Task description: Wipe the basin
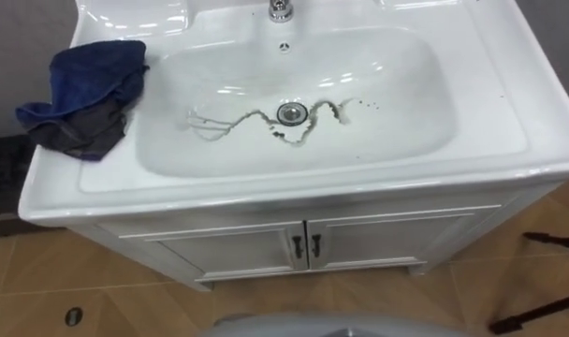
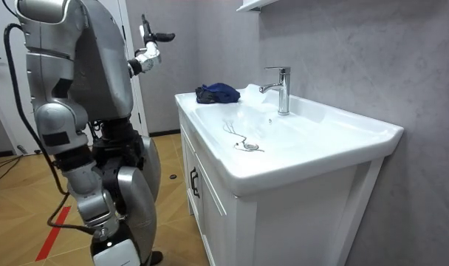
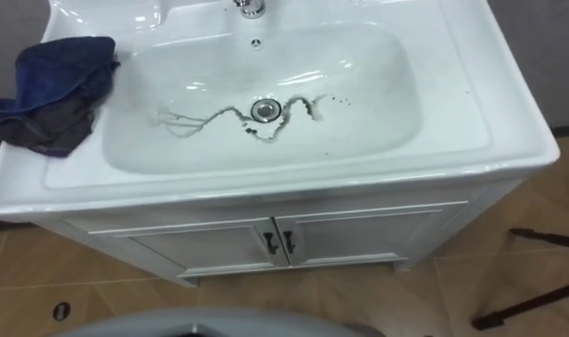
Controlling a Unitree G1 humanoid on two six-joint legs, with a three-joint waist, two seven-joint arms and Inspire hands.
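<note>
A white basin [image 1: 397,112] lies below me in the left eye view, set in a white vanity. Dark wavy streaks of dirt [image 1: 252,119] run across its bottom on both sides of the metal drain [image 1: 292,113], with a few specks to the right. A crumpled blue and grey cloth [image 1: 83,98] lies on the rim at the basin's left end. In the room view I stand facing the vanity's front. My left hand [image 2: 148,50] is raised at shoulder height, well short of the cloth [image 2: 217,92], fingers relaxed and empty. My right arm hangs at my side, its hand [image 2: 112,250] low at the picture's bottom edge.
A chrome tap [image 2: 282,89] stands at the basin's back middle. Two cabinet doors with dark handles [image 1: 303,246] close the vanity front. Dark stand legs [image 1: 547,243] lie on the wooden floor to the right. A wall runs behind the basin.
</note>
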